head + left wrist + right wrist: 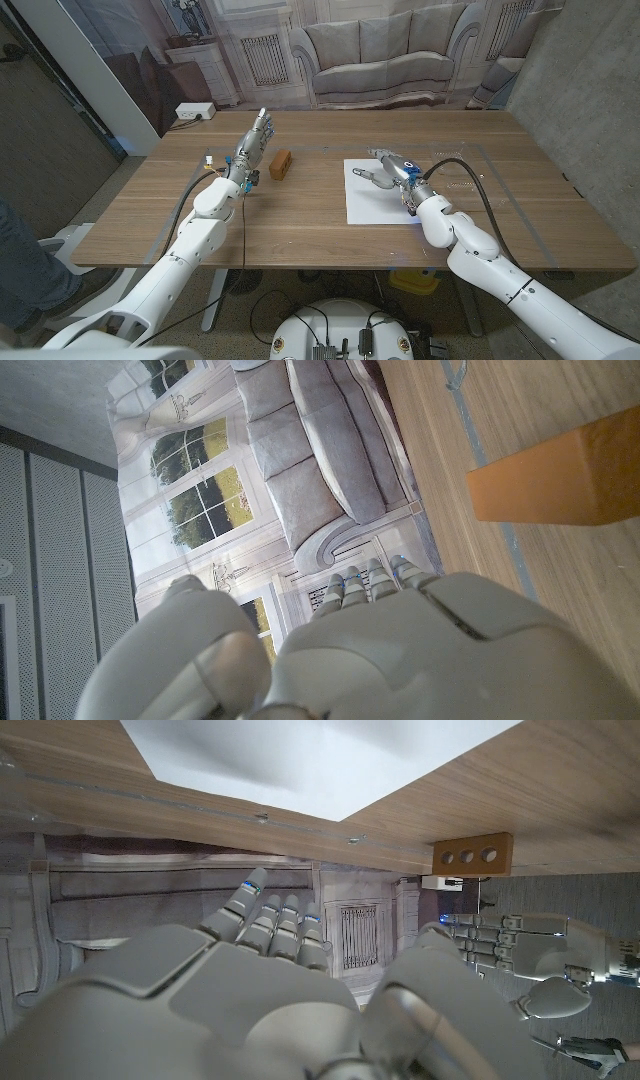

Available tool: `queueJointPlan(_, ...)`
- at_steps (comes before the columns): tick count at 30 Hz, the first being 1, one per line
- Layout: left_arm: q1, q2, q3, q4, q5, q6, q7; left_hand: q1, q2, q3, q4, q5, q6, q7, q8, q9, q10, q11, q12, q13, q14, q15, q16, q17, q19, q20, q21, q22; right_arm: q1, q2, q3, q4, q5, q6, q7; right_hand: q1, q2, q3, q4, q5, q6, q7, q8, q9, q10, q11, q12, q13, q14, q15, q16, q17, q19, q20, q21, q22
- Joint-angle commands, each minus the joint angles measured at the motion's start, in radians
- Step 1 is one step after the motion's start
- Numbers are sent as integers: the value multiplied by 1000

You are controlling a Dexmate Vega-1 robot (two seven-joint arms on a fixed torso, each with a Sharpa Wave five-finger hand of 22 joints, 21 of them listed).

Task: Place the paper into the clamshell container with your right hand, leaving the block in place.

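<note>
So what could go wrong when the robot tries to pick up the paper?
The paper lies flat on the table, so the right hand over it may just slide or crumple it. Also, no clamshell container can be seen, so there's nowhere to put it. The block beside the left hand looks safely apart.

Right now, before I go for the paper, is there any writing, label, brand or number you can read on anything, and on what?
None can be read.
The paper shows blank white.
The wooden block shows three round holes in the right wrist view, no marking.
The right hand and left hand carry no legible label.
The white box behind the table is too small to tell.
</note>
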Motion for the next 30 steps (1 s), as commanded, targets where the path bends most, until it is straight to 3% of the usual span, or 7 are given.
queueJointPlan(1, 7, 4, -2, -6, -1, 8, 3, 10, 0, -4, 3, -5, -9, 1, -2, 5, -9, -3, -3, 2, -8, 2, 4, 4, -10, -26, 0, 2, 8, 7, -14, 2, -37, -18, 34, 12, -3, 0, -11, 0, 8, -9, 1, 6, -1, 2, -1, 4, -4, 2, -1, 2, 0, -45, -5, 5)
queueJointPlan(30, 4, 5, 4, -3, 4, 17, -6, 14, 3, -9, 2, -7, -6, 3, -1, 5, -10, -2, -3, 2, -8, 3, 4, 4, -11, -26, 1, 2, 15, 11, -37, -11, -127, -75, 123, 26, -3, 2, -22, 1, 2, -10, -3, 6, -5, 3, -2, 4, -6, 5, 0, 2, 3, -42, -17, 6)
